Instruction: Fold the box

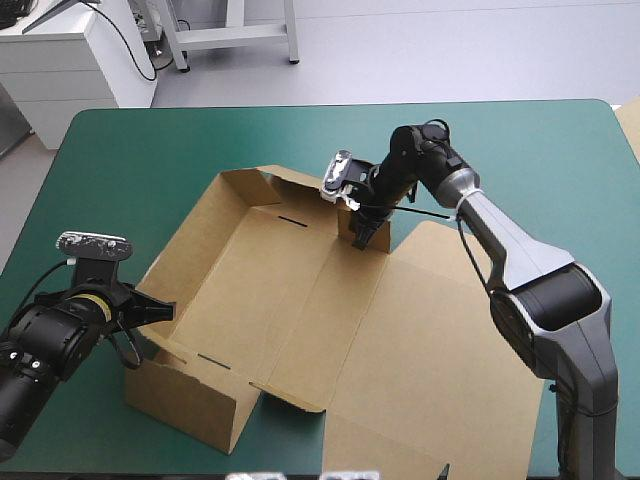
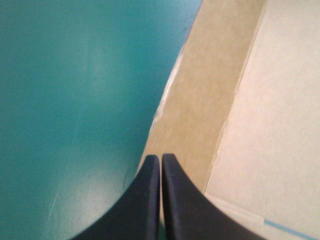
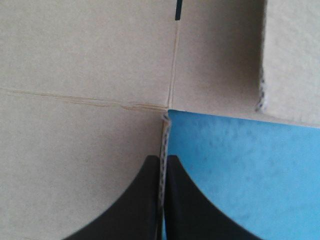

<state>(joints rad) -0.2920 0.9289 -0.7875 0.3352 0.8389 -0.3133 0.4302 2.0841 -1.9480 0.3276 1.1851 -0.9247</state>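
Left gripper shut on nothing, black fingers (image 2: 142, 200) in one pointed arch. Straight ahead of the gripper, a brown wall strip; to one side of the gripper, teal-green cover (image 2: 75, 100); to the other side, paler board with a thin dark slot (image 2: 290, 231).

The box (image 1: 300, 300) runs past the near edge of the high view, so the near rim of its flat lid is cut off. Its raised near-left wall hides the floor just behind it. The left arm (image 1: 40, 350) is cut off at the near-left corner. In the left wrist view the board ahead of the left gripper (image 2: 160, 159) is blurred. The board's edge vanishes between the fingers of the right gripper (image 3: 163, 157), and a dark slot (image 3: 177, 10) ahead is cut by the picture's edge.
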